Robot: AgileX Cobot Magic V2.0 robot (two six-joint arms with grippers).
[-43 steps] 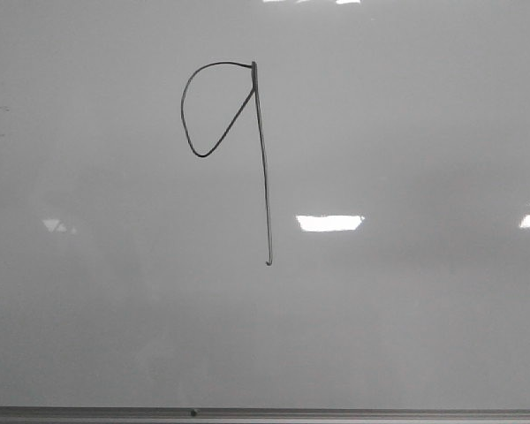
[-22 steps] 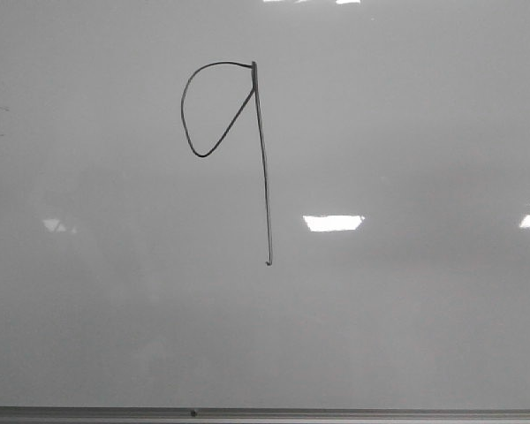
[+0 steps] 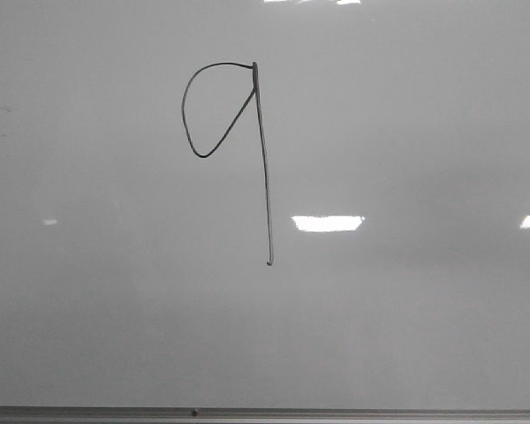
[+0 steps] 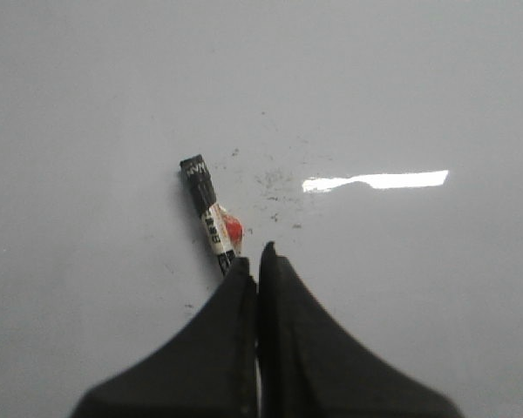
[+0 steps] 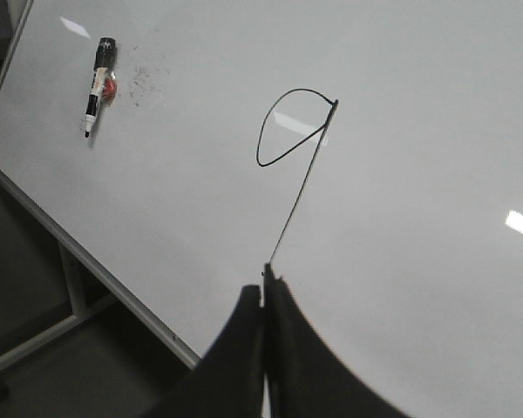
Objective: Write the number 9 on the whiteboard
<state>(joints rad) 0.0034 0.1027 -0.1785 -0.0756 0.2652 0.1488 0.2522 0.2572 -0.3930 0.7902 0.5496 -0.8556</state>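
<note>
The number 9 [image 3: 265,168] is a thin black figure on the whiteboard [image 3: 406,336], a teardrop loop joined to a long straight stem. It also shows in the right wrist view [image 5: 302,183]. My right gripper [image 5: 266,277] is shut with nothing seen between its fingers, its tips just at the lower end of the stem. My left gripper [image 4: 257,259] is shut and empty above the board. A black marker [image 4: 211,218] with a white label and a round red thing beside it lies on the board, one end hidden under the left fingertips. Neither gripper shows in the front view.
The marker [image 5: 98,85] lies near the board's far left corner beside grey smudges [image 5: 144,83]. The board's metal frame edge [image 3: 336,412] runs along the front. In the right wrist view the edge [image 5: 96,266] drops to a stand leg [image 5: 70,287] and dark floor.
The written 9 is the same. The bright reflection on the left of the board has shrunk and the middle one has shifted slightly.
</note>
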